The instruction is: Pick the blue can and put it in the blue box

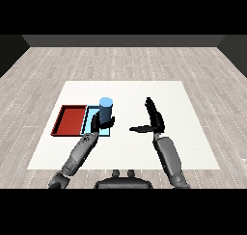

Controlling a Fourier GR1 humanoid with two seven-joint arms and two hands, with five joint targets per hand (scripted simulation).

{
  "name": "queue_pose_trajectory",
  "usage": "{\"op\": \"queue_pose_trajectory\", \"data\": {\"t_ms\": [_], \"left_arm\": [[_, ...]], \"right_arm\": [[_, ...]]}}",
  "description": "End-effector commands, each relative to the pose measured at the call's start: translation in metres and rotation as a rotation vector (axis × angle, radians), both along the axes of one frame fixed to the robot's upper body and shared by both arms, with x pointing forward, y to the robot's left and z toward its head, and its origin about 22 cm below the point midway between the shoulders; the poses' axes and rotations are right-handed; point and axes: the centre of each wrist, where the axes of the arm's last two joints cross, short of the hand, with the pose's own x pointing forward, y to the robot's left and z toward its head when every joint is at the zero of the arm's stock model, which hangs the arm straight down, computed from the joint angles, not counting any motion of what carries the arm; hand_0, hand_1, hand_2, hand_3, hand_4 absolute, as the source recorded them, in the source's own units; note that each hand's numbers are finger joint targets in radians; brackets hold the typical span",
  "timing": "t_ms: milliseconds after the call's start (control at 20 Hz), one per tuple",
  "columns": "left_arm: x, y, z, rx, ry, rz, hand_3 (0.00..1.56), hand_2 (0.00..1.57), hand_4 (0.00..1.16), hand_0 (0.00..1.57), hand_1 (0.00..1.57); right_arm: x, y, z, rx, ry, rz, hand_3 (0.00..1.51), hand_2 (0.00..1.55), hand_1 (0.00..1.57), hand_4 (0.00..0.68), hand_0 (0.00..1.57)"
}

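A blue can (106, 108) stands upright over the light blue tray (89, 118), near the tray's right side. My left hand (99, 122) is at the can's lower part with its fingers curled round it. Whether the can rests on the tray floor or hangs just above it cannot be told. My right hand (153, 117) is to the right of the can, apart from it, with straight fingers pointing away from me and the thumb stretched out to the left; it holds nothing.
A red tray (69, 120) lies directly left of the light blue tray, touching it. Both sit on the left half of the white table (183, 99). A wooden floor surrounds the table.
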Motion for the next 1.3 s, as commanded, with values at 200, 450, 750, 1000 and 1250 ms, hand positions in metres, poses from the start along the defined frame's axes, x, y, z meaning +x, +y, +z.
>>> {"op": "queue_pose_trajectory", "data": {"t_ms": [200,450,750,1000,1250], "left_arm": [[0.024,0.062,-0.004,0.156,0.138,0.128,1.5,1.57,1.12,1.57,1.57],[0.046,0.106,0.006,0.422,0.308,0.292,1.45,1.56,1.03,1.57,1.57],[0.053,0.089,-0.023,0.634,0.518,0.37,0.55,0.77,0.91,0.9,0.9],[0.062,0.07,-0.036,0.701,0.713,0.319,0.38,1.05,0.84,1.19,1.19],[0.06,0.067,-0.046,0.83,0.894,0.251,0.0,1.06,0.83,1.21,1.21]], "right_arm": [[-0.007,-0.013,-0.019,0.065,0.032,-0.026,0.0,0.0,0.0,0.0,0.0],[-0.007,-0.023,-0.012,0.084,0.033,-0.051,0.0,0.0,0.0,0.0,0.0],[0.002,-0.026,-0.037,0.097,0.094,-0.083,0.0,0.0,0.0,0.0,0.0],[-0.003,-0.033,-0.043,0.118,0.11,-0.119,0.0,0.0,0.0,0.0,0.0],[0.018,-0.05,-0.054,0.096,0.133,-0.133,0.0,0.0,0.0,0.0,0.0]]}}
